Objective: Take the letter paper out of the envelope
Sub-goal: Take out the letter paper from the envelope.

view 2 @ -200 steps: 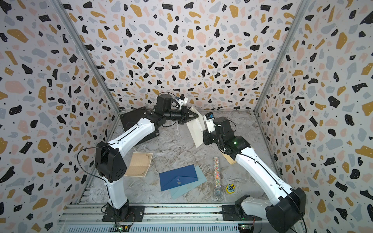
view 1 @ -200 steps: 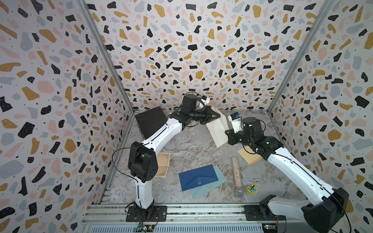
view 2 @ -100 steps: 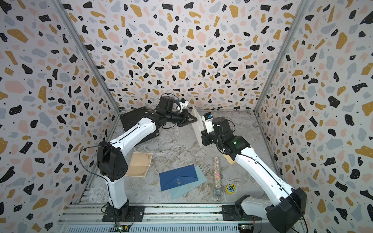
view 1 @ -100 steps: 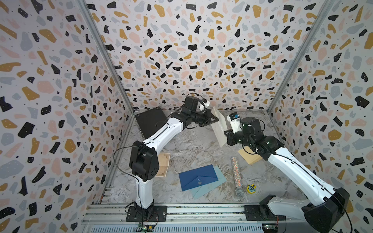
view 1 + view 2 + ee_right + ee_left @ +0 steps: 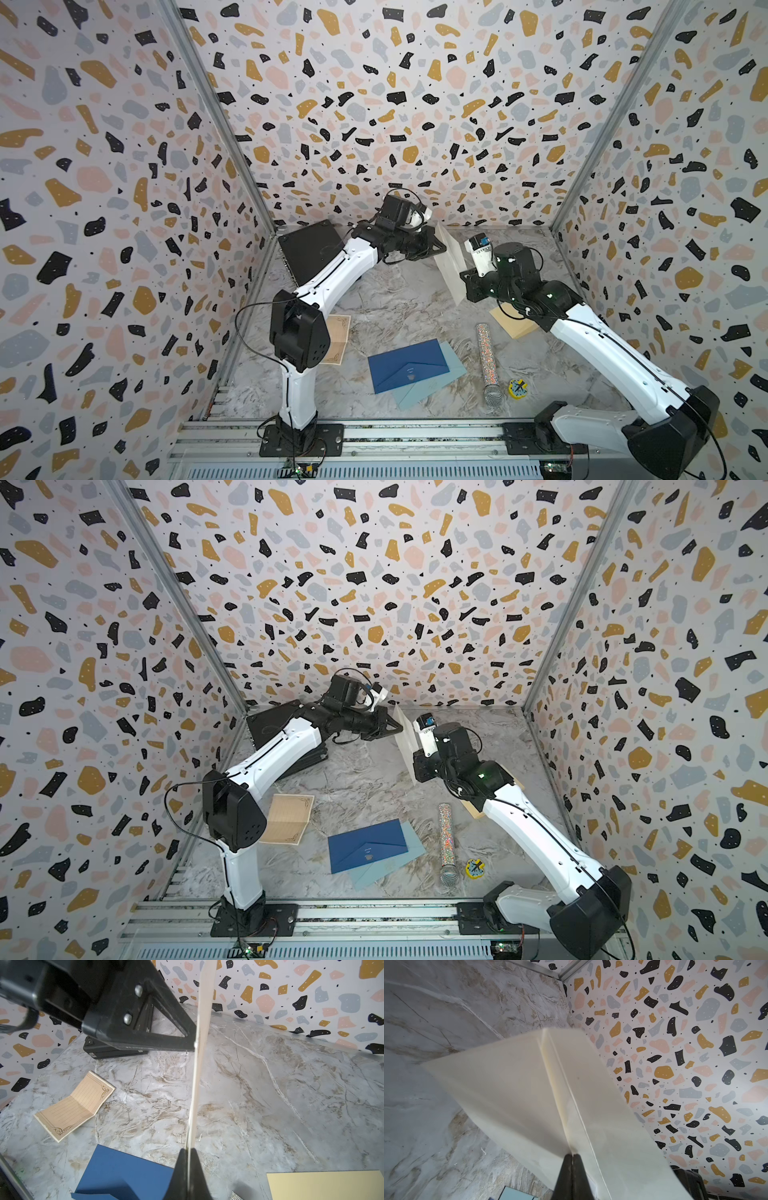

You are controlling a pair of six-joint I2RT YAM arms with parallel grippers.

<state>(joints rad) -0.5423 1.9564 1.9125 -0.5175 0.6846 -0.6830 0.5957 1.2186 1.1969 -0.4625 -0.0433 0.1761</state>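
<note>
Left gripper point(image 5: 572, 1155) closed on side edge of cream envelope point(image 5: 451, 262); right gripper point(image 5: 188, 1149) clamped on its lower end. Envelope held upright off table point(image 5: 395, 299), near back wall. Yellowish inner layer point(image 5: 553, 1084) seen between envelope faces. Dark blue envelope point(image 5: 409, 370) laid over light blue envelope point(image 5: 453, 368). Lined sheet point(image 5: 289, 818) and glitter tube point(image 5: 488, 361) well apart, at front.

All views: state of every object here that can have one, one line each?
Cream paper envelope: lifted on edge, held between both grippers.
Left gripper: jaws shut on it.
Right gripper: jaws shut on it.
Dark blue envelope: flat, flap closed.
Tan lined letter sheet: lying half unfolded.
Black case: closed.
Glittery tube: lying on its side.
</note>
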